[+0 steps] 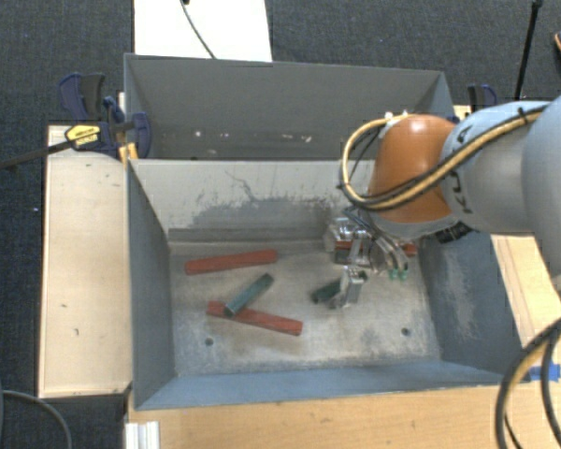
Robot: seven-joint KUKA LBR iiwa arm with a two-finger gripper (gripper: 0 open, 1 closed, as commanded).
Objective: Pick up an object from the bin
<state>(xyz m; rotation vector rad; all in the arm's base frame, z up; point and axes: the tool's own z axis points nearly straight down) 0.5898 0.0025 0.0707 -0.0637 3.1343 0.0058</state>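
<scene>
My gripper (349, 293) reaches down to the bin floor right of centre, under the orange wrist cover. Its tip sits against the right end of a small dark green block (324, 295) that lies flat on the floor. Whether the block is gripped cannot be made out. To the left, a teal bar (250, 293) lies slanted, its lower end resting on a red bar (265, 320). A longer red bar (231, 263) lies near the back wall.
The arm comes in from the right over the bin's right wall. A bit of something red (408, 248) peeks out behind the gripper at the back right. Bare floor runs along the front and the right side.
</scene>
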